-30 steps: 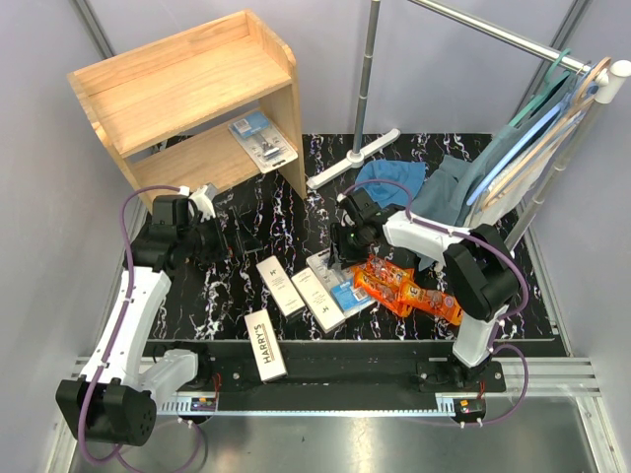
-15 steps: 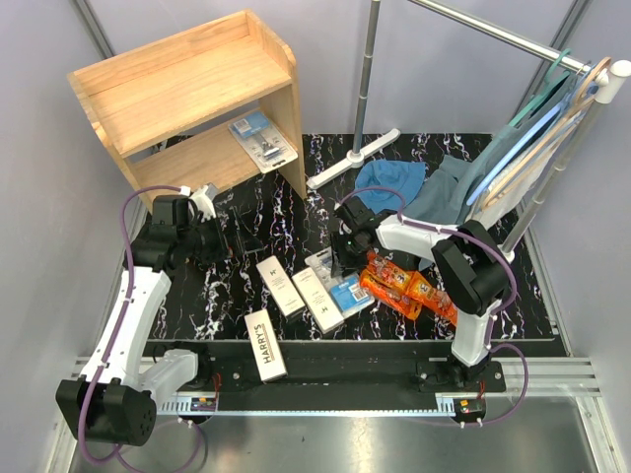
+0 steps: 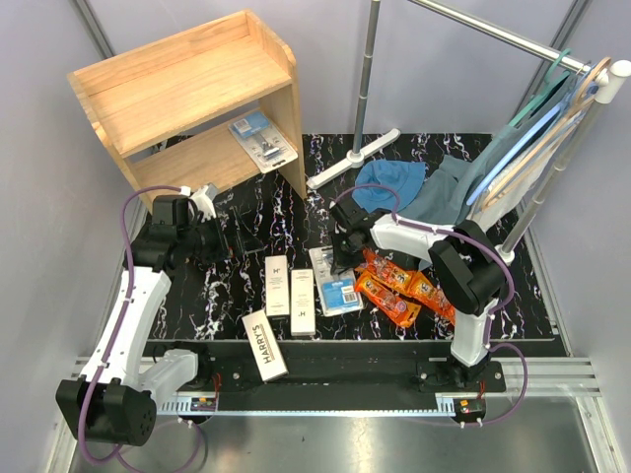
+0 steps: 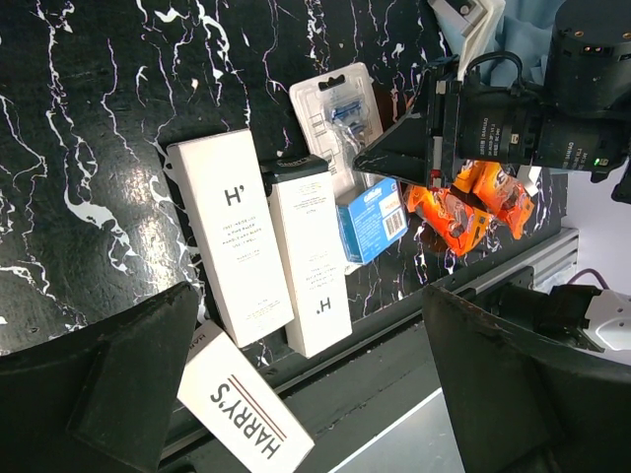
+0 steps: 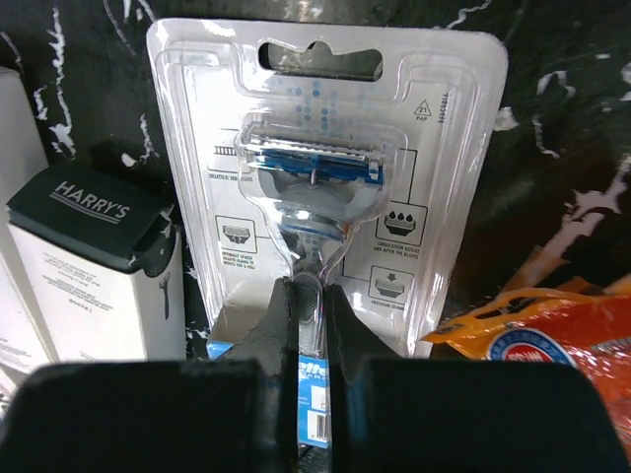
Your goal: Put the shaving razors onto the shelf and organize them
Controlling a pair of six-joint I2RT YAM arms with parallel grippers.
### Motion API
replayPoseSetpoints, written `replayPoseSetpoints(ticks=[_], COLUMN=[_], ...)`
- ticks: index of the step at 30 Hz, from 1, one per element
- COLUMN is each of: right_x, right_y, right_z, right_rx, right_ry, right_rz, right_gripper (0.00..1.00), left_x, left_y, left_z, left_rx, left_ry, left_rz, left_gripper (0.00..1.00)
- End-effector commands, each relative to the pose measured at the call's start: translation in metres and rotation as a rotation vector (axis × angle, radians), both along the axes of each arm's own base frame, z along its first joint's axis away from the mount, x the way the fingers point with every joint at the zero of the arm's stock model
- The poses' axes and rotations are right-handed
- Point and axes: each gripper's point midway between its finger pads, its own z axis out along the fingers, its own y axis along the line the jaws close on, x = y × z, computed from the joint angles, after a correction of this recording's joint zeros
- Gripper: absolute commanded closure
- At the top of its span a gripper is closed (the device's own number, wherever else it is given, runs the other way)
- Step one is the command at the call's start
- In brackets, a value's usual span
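The right claw (image 5: 309, 291) is clenched, its 2 fingers pinched together on the middle of a blue-and-clear blister pack (image 5: 325, 168) that lies on the black marbled table (image 3: 246, 212). The razor head shows through the clear bubble just beyond the fingertips. Just left of that pack stand 2 white Harry's boxes (image 3: 277, 286) side by side, long edges touching, the right one's dark end pointing away from the arms. A 3rd box (image 3: 264, 345) lies at an angle at the table's near edge, close to their near ends. Just right of the gripped pack, shiny orange packs (image 3: 394, 291) lie in a loose heap, the nearest one touching or almost touching the pack's corner. The left claw (image 3: 232, 239) is released, fingers spread wide with nothing between them, and hangs over bare table in front of the shelf (image 3: 187, 94). The light-wood shelf stands at the far left corner; a second blister pack (image 3: 262, 140) lies flat on its lower level near the right side panel, while the top level holds no razors. A blue cloth (image 3: 389, 184) lies behind the right arm, below the metal clothes rack (image 3: 367, 79).
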Motion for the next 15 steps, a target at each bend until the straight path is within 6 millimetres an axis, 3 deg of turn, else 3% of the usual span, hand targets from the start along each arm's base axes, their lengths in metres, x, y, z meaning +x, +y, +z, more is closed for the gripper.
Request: replayPoseSetpoints(ticks=[1, 9, 15], right_x=[0.015, 0.030, 0.032], right_y=[-0.013, -0.005, 0.006], right_z=[0.005, 0.055, 0.120], right_rx=[-0.103, -0.075, 0.036], right_ry=[-0.059, -0.131, -0.227], right_rz=[-0.006, 0.029, 0.062], right_gripper=[1.00, 1.00, 1.00], left_x=[0.002, -0.001, -0.002], left_y=[-0.006, -0.007, -0.010], left_z=[0.011, 0.011, 0.012], left_rx=[-0.034, -0.041, -0.059], left_ry=[-0.045, -0.043, -0.035], left_rz=[-0.025, -0.026, -0.034], left_gripper=[0.01, 0.01, 0.01])
